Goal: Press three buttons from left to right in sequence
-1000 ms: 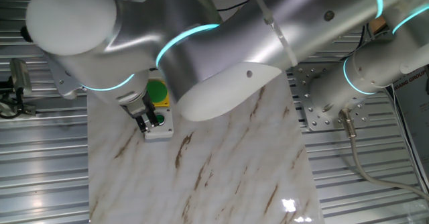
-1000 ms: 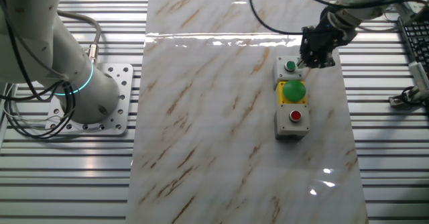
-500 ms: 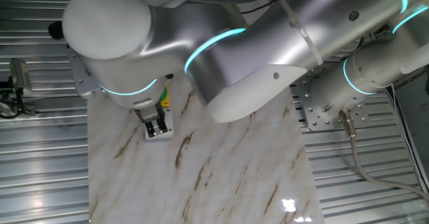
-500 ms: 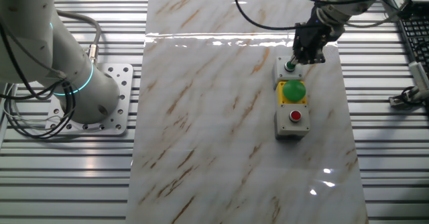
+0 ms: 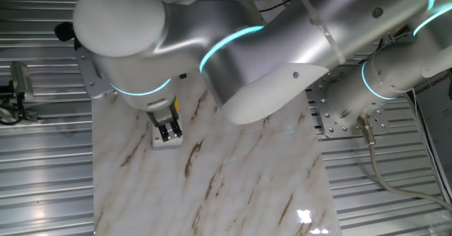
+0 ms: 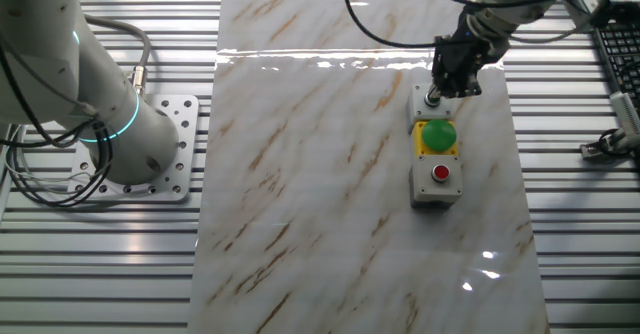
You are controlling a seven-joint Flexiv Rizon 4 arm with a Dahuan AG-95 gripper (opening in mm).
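Pincer [image 6: 433, 96] points straight down, tip hovering above small green button [image 6: 432, 100] on the grey box at row's end. Arm [image 5: 296, 45] arches over table [image 6: 330, 174]. Finger gap: can't tell.

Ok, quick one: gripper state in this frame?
Gripper: tip above the small green button of the far grey box; open or shut cannot be told, and it holds nothing.
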